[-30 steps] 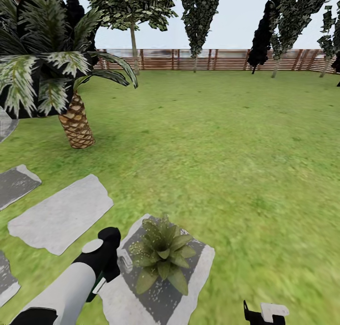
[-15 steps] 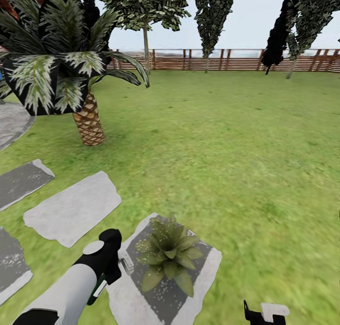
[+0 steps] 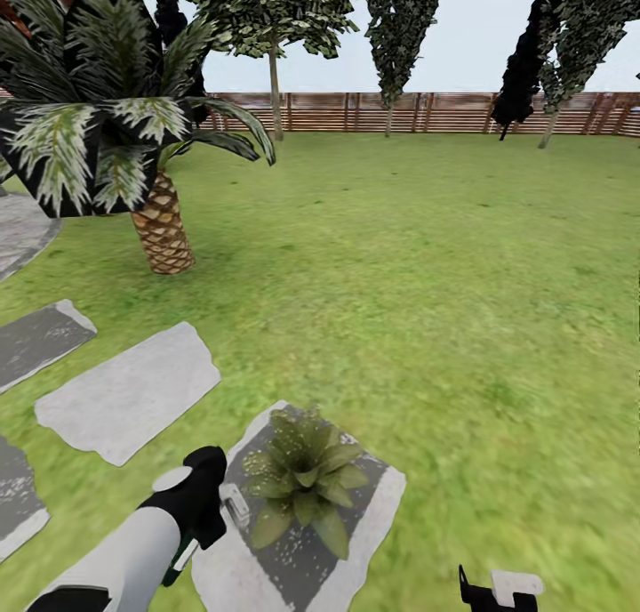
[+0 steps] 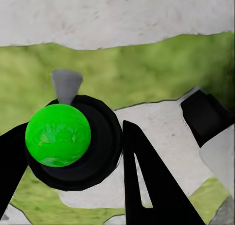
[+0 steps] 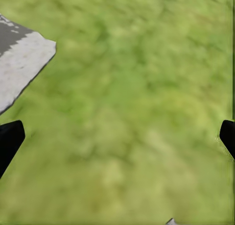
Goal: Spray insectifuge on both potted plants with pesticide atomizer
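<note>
Nearest to me, my left pincer [image 3: 206, 510] is clamped around the spray bottle [image 3: 233, 503], whose pale nozzle head sticks out toward the plant. From the left wrist camera I see the bottle's [image 4: 73, 141] round dark body with its bright green patch sitting between the black fingers [image 4: 152, 181], a grey nozzle tip poking past it. My right pincer [image 3: 498, 590] hangs low at the near right over bare grass; through its own camera the two finger tips [image 5: 10, 139] sit far apart at the frame's edges with nothing between them, so it is spread wide.

Just beyond the bottle, a potted plant [image 3: 302, 487] stands near the middle of a flat grey stepping stone [image 3: 373, 496]. Its broad pointed leaves are dotted with fine white specks [image 3: 262, 465], and more specks lie on the stone around it. I cannot make out the pot under the leaves.

Farther left, more stepping stones [image 3: 129, 394] lie in the lawn [image 3: 427, 283]. Beyond them stands a palm [image 3: 160, 229] with striped fronds. At the far end, a brown slatted fence [image 3: 356, 112] runs across, with tall trees [image 3: 391, 16] before it.
</note>
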